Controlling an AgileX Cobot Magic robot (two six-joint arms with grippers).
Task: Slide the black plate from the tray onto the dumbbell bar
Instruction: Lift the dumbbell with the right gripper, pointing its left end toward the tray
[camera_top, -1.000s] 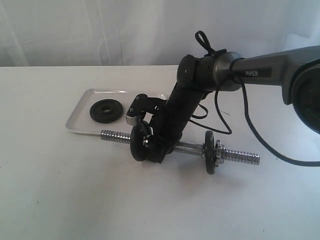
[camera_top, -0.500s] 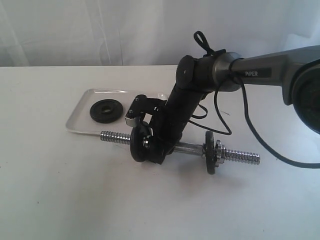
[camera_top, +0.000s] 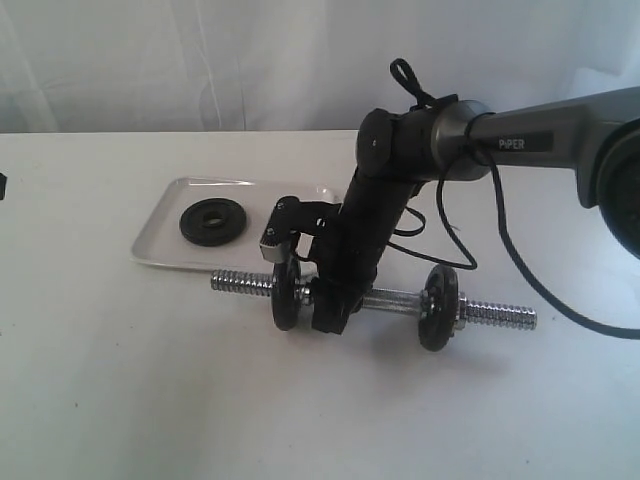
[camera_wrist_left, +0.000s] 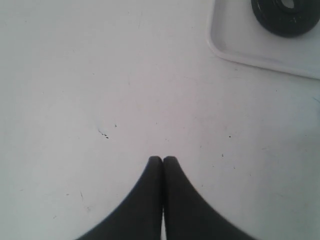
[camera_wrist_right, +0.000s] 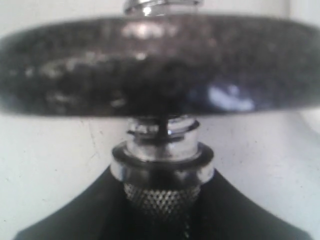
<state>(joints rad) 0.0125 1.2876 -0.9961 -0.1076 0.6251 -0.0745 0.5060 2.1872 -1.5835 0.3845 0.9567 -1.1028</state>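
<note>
The black plate (camera_top: 211, 222) lies flat in the white tray (camera_top: 158, 238) at the back left. In front of the tray the dumbbell bar (camera_top: 392, 300) lies across the table. It carries one black disc (camera_top: 287, 295) near its left end and another (camera_top: 438, 307) near its right. My right gripper (camera_top: 330, 302) is shut on the bar's knurled middle (camera_wrist_right: 162, 197), just beside the left disc (camera_wrist_right: 160, 65). In the left wrist view my left gripper (camera_wrist_left: 163, 159) is shut on nothing above bare table. The tray's corner (camera_wrist_left: 235, 45) and the plate (camera_wrist_left: 285, 15) show beyond it.
The right arm (camera_top: 540, 135) reaches in from the right, with a black cable (camera_top: 500, 250) hanging down to the table behind the bar. White curtain backs the table.
The bar has shifted a little to the right in my right gripper and now lies more level, its discs standing upright. The plate in the tray has not moved.
</note>
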